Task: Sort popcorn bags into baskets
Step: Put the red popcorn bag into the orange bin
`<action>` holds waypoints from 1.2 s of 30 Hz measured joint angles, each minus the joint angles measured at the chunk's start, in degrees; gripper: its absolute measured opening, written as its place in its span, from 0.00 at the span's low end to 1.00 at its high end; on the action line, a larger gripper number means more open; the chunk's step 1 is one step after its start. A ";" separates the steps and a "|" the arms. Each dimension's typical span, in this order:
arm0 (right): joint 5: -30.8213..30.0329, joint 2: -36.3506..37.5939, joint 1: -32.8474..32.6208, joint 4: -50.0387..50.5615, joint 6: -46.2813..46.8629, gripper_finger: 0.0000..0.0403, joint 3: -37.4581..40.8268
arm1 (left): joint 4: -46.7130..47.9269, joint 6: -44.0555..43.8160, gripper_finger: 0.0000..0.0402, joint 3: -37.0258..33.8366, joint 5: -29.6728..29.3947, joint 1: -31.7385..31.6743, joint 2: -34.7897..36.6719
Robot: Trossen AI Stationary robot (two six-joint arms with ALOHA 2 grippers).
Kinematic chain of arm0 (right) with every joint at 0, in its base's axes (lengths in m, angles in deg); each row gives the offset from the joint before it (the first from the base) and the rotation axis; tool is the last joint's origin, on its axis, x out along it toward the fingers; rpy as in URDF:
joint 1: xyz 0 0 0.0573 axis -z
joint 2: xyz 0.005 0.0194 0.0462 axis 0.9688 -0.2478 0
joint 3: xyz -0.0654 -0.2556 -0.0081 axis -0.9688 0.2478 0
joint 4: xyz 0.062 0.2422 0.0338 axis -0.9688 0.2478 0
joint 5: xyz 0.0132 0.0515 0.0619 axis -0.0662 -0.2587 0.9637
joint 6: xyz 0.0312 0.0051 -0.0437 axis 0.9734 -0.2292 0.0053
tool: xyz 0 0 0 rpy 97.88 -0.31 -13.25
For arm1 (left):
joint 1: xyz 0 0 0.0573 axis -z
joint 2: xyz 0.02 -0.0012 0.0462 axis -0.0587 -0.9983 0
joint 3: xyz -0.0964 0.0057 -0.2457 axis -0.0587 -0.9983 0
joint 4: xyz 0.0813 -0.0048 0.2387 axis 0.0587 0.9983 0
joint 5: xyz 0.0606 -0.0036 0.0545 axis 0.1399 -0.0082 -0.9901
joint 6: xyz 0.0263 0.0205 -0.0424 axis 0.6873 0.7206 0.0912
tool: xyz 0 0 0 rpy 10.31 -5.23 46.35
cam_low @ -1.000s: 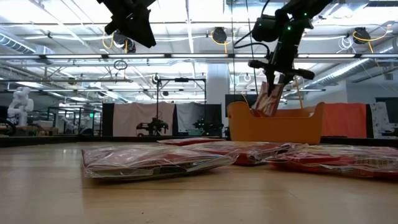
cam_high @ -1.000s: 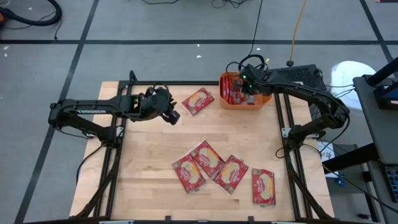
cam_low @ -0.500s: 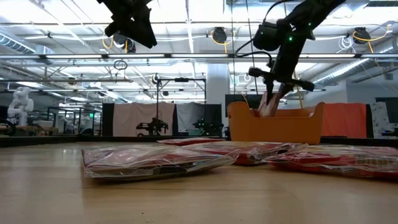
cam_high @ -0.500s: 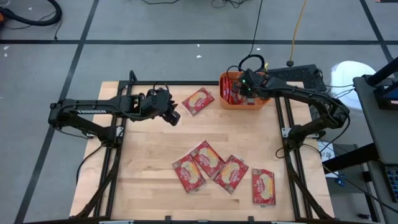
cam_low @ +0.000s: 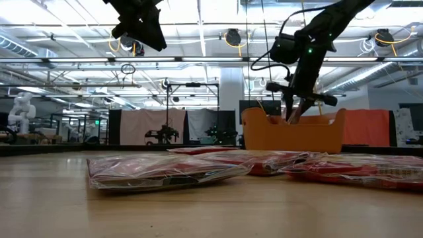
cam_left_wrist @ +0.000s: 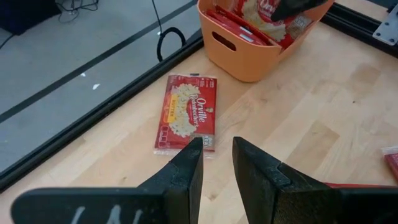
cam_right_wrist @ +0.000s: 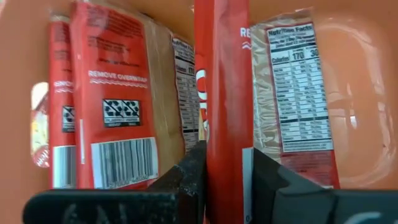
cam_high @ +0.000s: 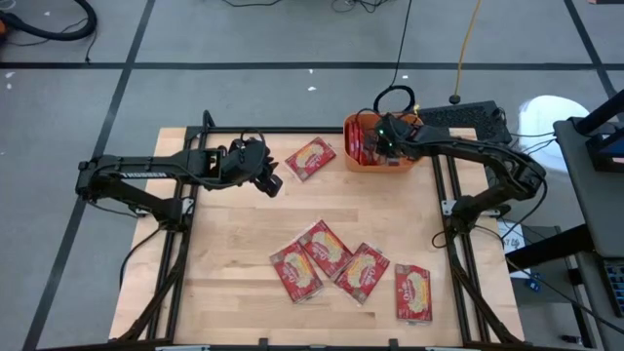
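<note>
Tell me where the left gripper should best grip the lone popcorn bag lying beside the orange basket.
The popcorn bag lies flat and skewed near the basket. Likely best: the left gripper comes straight down and pinches across a free short edge on the side away from the basket, where nothing crowds it.

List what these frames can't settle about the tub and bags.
- Bag count in the tub: high view, the right gripper covers it; right wrist view crops it.
- Tub contents: low view, the wall hides them.
- Print on the loose bags: high view, too small.
- Bag in the right gripper: bottom end out of frame, so whether it touches the tub floor is unknown.
</note>
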 joint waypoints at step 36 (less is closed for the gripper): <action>9.23 -1.59 0.01 -9.92 -2.47 0.43 0.02 | 0.17 1.50 0.23 0.00 -0.17 0.00 0.01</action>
